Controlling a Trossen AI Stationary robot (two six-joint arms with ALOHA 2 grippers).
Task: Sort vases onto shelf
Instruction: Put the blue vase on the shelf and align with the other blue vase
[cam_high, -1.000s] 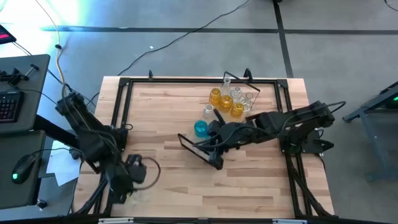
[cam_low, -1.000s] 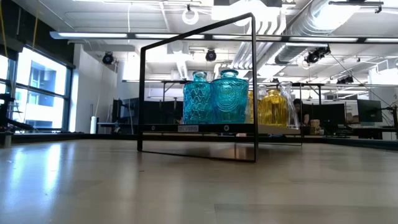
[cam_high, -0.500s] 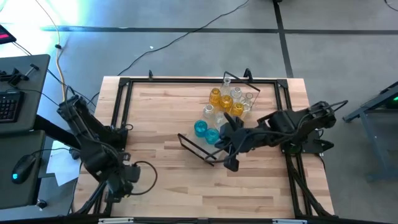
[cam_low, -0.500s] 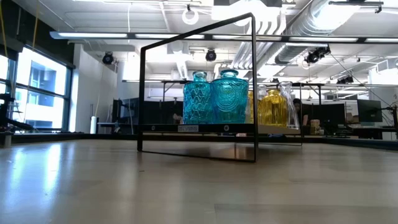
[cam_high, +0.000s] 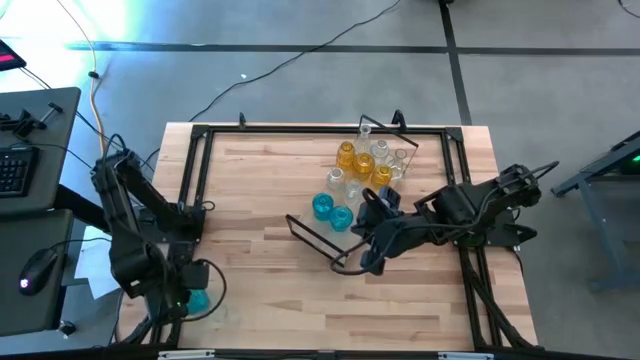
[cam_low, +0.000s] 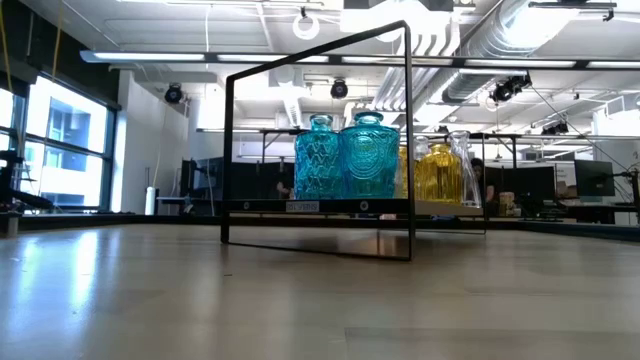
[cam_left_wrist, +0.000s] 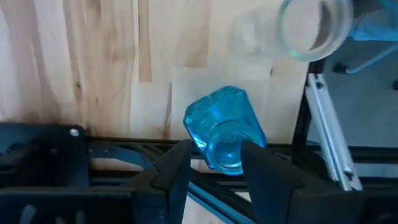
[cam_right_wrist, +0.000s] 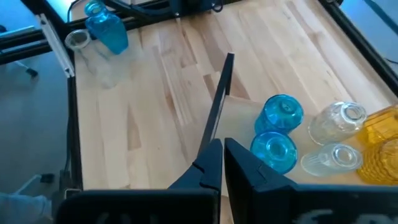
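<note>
The left gripper (cam_left_wrist: 214, 163) is pulling back to the table's near-left corner — empty, above a teal vase (cam_left_wrist: 221, 132); the right gripper (cam_right_wrist: 222, 152) is clenched, empty.

A wooden tabletop (cam_high: 260, 200) edged with black rails (cam_high: 300, 129) stands on grey floor — a keyboard (cam_high: 12, 170) and mouse (cam_high: 36, 270) on the desk beside it.

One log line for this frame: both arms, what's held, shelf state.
left gripper: jaws empty, above teal vase, table's near-left corner | right gripper: shut, empty, beside shelf | shelf: teal, amber, clear vases on it
</note>
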